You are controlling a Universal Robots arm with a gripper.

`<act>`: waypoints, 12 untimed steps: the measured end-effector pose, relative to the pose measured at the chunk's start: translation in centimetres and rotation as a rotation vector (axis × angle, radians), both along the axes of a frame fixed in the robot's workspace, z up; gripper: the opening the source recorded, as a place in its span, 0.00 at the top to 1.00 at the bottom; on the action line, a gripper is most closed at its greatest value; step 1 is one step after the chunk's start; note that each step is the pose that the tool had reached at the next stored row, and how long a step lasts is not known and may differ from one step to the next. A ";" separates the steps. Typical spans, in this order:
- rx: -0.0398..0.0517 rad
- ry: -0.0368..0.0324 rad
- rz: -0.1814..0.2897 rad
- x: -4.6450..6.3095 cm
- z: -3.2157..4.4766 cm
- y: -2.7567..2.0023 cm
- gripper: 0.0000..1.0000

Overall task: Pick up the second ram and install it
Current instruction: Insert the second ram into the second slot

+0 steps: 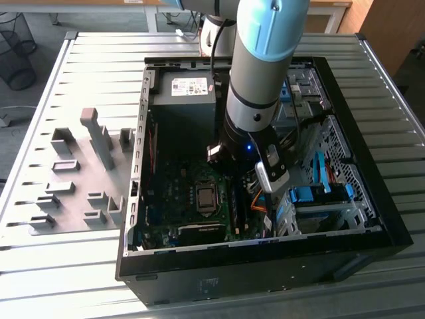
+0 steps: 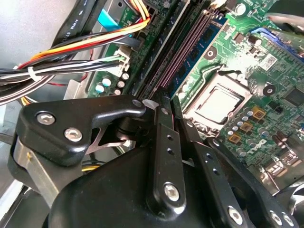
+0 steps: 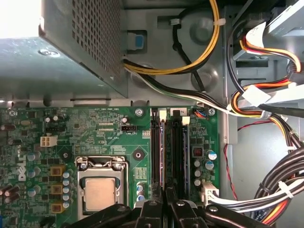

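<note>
Inside the open black computer case (image 1: 372, 219), my robot arm (image 1: 262, 66) reaches down over the green board (image 3: 114, 137). In both wrist views the claw (image 2: 173, 107) sits right over the long black slots. Its two black fingers (image 2: 164, 142) are pulled close together, with just a thin gap between them. The ram stick (image 2: 197, 57) stands on its edge in a slot, and its near end runs into that gap, so the claw looks closed on it. The stick is blue-green with a row of small black chips. In the first wrist view I see it edge-on as a thin line (image 3: 163, 156) going into the claw (image 3: 167, 202).

A shiny silver square chip (image 3: 99, 194) sits on the board beside the slots. Yellow, orange, black and white wires (image 3: 190, 66) bend around the far side.

In the exterior view, a white label (image 1: 189, 86) is stuck on the grey power box (image 1: 182, 109), but its print is too small for me to read. Grey plastic blocks (image 1: 93, 133) stand on the metal table (image 1: 99, 53) at the exterior view's left, well apart from the claw.
</note>
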State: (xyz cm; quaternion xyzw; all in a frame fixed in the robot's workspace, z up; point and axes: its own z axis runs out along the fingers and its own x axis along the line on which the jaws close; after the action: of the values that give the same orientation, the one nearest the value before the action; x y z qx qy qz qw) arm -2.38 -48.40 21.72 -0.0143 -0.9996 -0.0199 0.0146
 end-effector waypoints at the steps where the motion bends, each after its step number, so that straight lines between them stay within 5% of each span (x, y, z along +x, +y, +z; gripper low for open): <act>1: 0.0003 0.0000 0.000 0.0 -0.05 0.00 0.86; 8: 0.0013 0.0000 0.000 0.0 -0.20 0.00 0.86; 12: 0.0137 0.0003 0.000 0.0 -0.06 -0.16 0.86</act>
State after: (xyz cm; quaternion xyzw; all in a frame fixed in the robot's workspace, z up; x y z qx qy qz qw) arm -2.39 -48.56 21.65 -0.0143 -0.9994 -0.0267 0.0149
